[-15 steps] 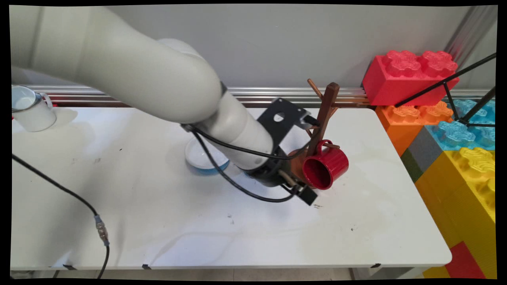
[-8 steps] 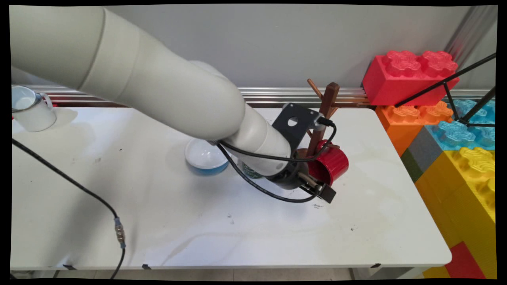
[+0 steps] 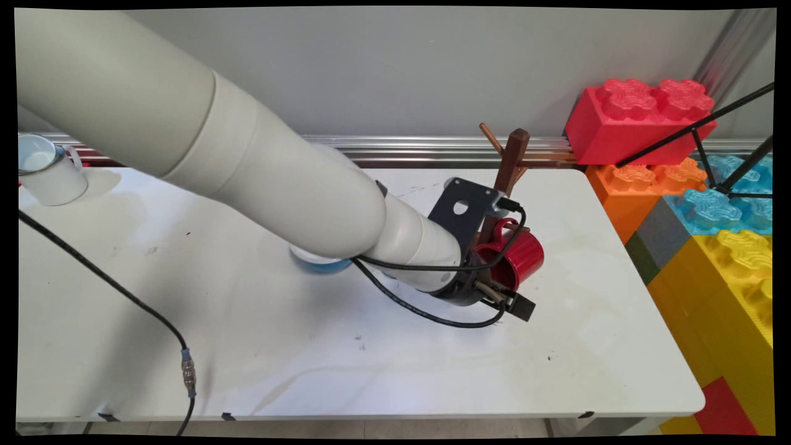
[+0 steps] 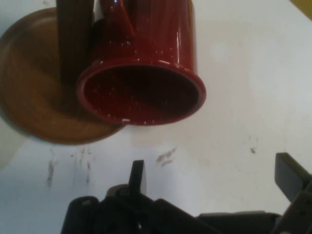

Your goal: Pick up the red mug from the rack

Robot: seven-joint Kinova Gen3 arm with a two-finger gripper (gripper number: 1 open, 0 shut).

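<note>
The black two-finger gripper (image 4: pixel 212 178), fingers spread wide and empty, sits low-centre below the glossy red mug (image 4: pixel 144 68) hanging on the brown wooden mug tree (image 3: pixel 508 176).

A white table (image 3: pixel 247 346) carries a wooden mug tree (image 3: pixel 510 162) near its far right corner, the stand's round base (image 4: pixel 29 97) flat on the surface. A white-and-blue bowl (image 3: pixel 318 264) sits near the middle, a white mug (image 3: pixel 46 170) at the far left corner. A black cable (image 3: pixel 123 296) trails across the left side.
</note>
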